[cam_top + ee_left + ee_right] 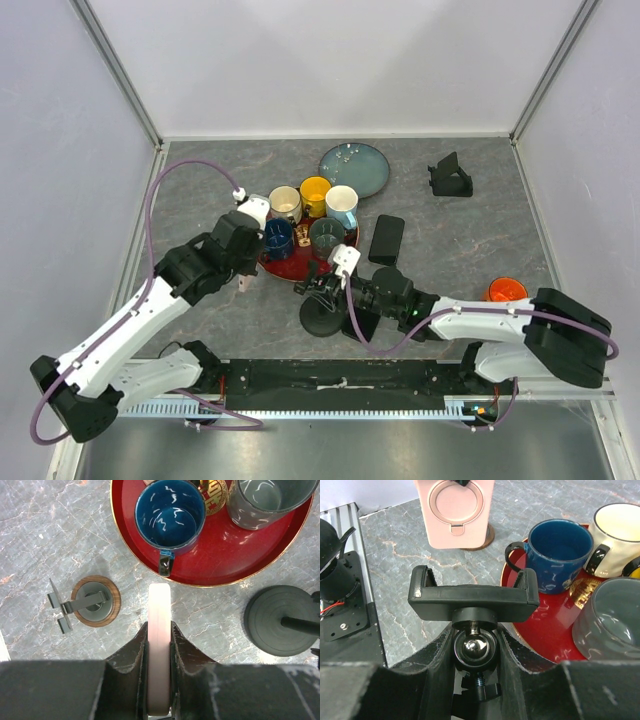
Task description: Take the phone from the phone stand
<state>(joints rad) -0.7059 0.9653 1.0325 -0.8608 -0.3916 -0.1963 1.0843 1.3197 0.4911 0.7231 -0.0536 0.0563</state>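
Beside the glossy red tray, the left end effector pinches the slim pink phone; the right end effector clamps the black phone stand by its ball joint.

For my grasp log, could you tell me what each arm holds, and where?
Left fingers pinch the pink phone across its flat faces near one end; right fingers clamp the phone stand at its ball joint below the cradle.

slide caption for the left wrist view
Pink phone clamped edge-on in the left jaws, near the red tray holding a blue mug
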